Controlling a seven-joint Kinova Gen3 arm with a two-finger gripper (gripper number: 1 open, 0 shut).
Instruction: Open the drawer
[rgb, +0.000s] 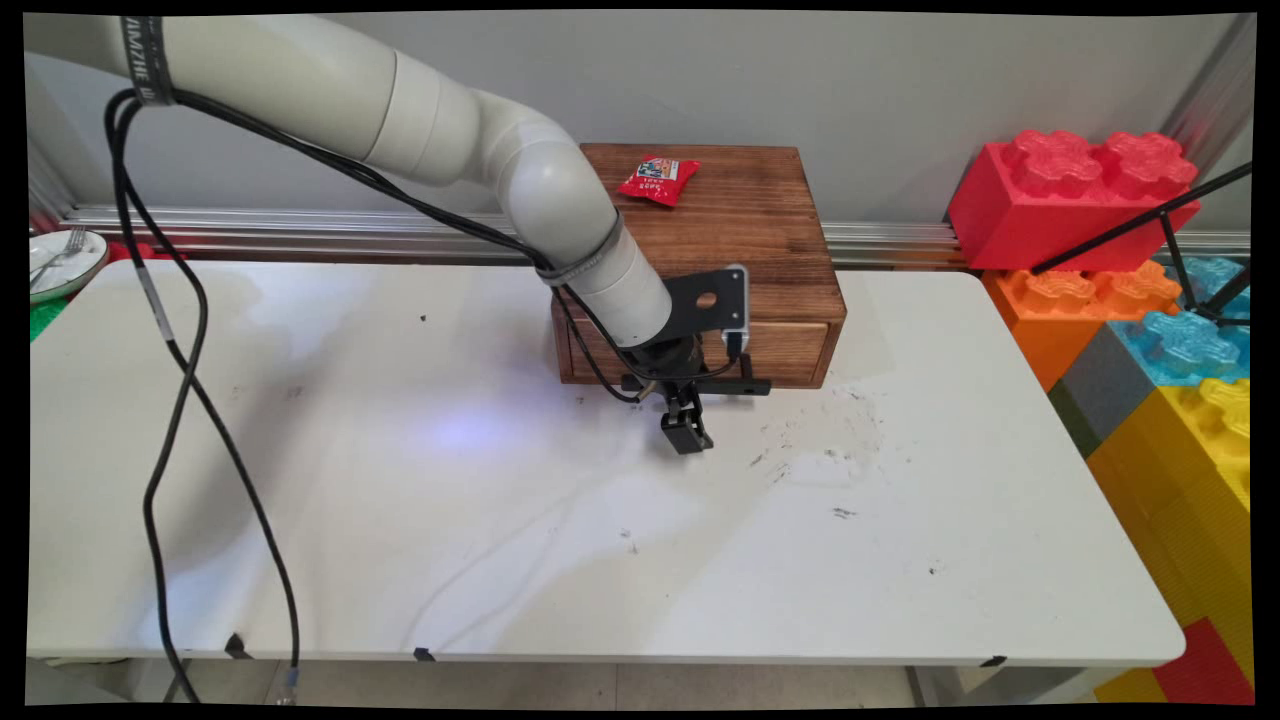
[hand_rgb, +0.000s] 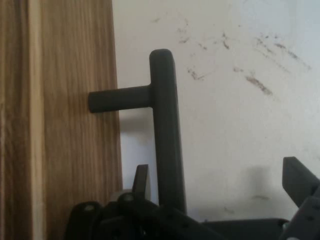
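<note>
Hand (rgb: 688, 432) open by drawer handle (hand_rgb: 165, 135); apparently not touching; table (rgb: 500, 520) beyond.

— What sort of place is shown?

— A robot lab or test room is suggested. A scuffed white table (rgb: 400, 520) is set against a bare grey wall (rgb: 800, 80), and a cabled arm (rgb: 480, 160) is mounted over it.

— Anything else?

— Giant toy bricks (rgb: 1150, 300) are stacked at the right as a partition, and a plate (rgb: 60, 262) with a fork is left at the far left.
</note>
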